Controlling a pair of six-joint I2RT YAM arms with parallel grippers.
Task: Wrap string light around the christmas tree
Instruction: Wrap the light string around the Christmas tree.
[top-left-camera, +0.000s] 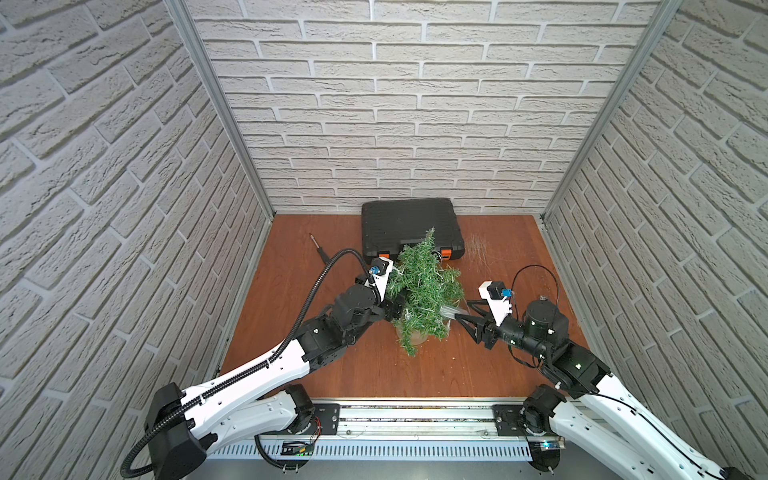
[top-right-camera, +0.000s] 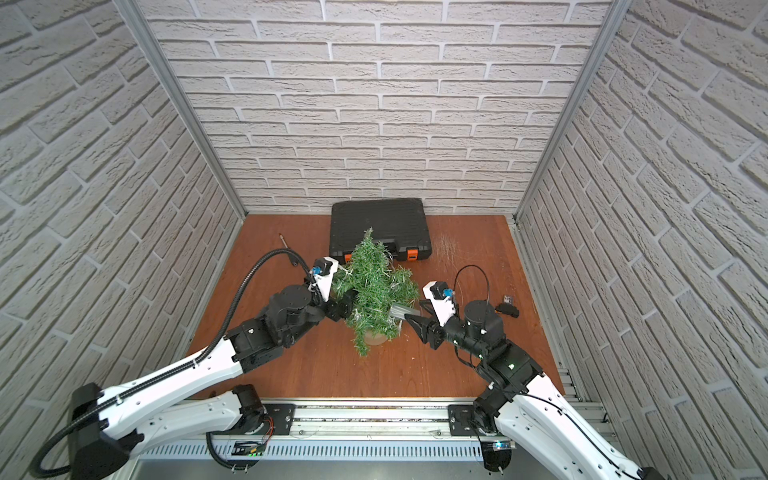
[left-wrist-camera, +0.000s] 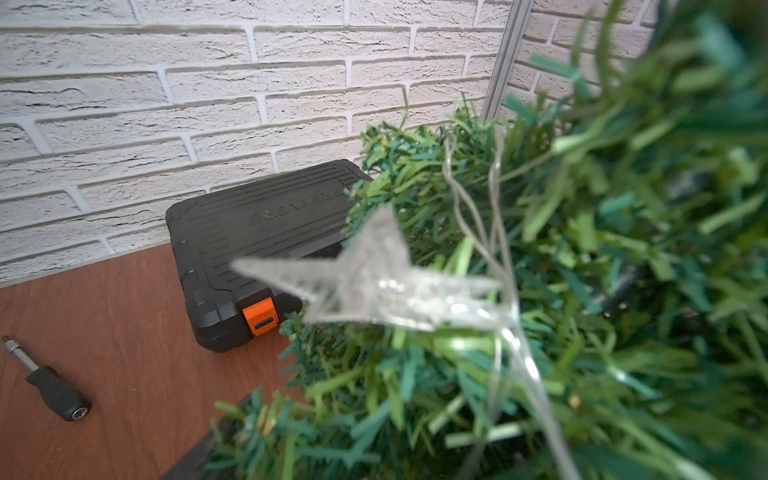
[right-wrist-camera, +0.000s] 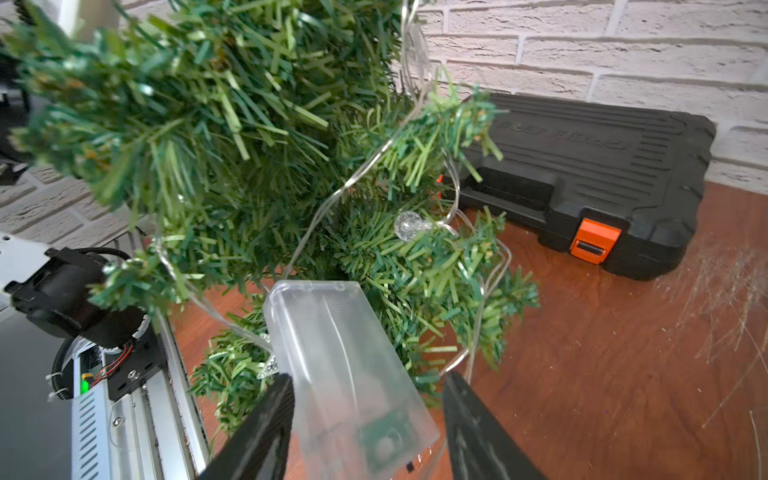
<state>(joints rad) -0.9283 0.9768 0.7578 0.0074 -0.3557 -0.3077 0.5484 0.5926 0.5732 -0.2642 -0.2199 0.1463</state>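
The christmas tree (top-left-camera: 424, 286) stands mid-table in its tan pot (top-left-camera: 409, 334), leaning a little. The string light's thin wire (right-wrist-camera: 357, 174) winds through its branches, with a clear star (left-wrist-camera: 365, 278) and a round bulb (right-wrist-camera: 409, 224) on it. Its clear battery box (right-wrist-camera: 345, 374) sticks out of the lower branches on the right. My right gripper (right-wrist-camera: 368, 378) is open around that box, with a gap at one finger. My left gripper (top-left-camera: 395, 307) is pushed into the tree's left side, open, with branches between its jaws. In the left wrist view only one dark finger (left-wrist-camera: 195, 453) shows.
A black case (top-left-camera: 409, 226) with orange latches lies against the back wall just behind the tree. A black-handled bit holder (top-left-camera: 320, 249) lies at the back left. A small black part (top-right-camera: 508, 309) sits near the right wall. Brick walls close three sides.
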